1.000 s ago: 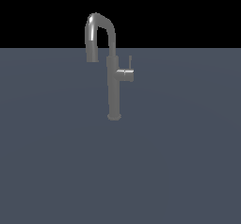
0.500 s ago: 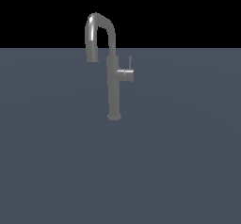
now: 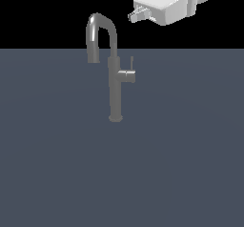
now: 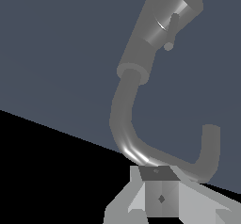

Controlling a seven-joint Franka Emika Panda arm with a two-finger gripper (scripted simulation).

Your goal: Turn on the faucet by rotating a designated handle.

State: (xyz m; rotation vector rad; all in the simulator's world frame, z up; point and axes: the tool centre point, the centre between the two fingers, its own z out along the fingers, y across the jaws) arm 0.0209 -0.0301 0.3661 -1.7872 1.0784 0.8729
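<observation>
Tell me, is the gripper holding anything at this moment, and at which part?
Nothing is held. The gripper hangs in the air above the faucet, apart from it, and the handle is untouched.

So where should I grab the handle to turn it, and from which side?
Grip the thin upright lever rod of the handle, not the stubby side stub it joins. It stands free on the exterior view's right of the faucet column, so coming from above on that side looks best, one finger each side of the rod. The gripper hangs up there, apart from it; its jaw state is unclear.
</observation>
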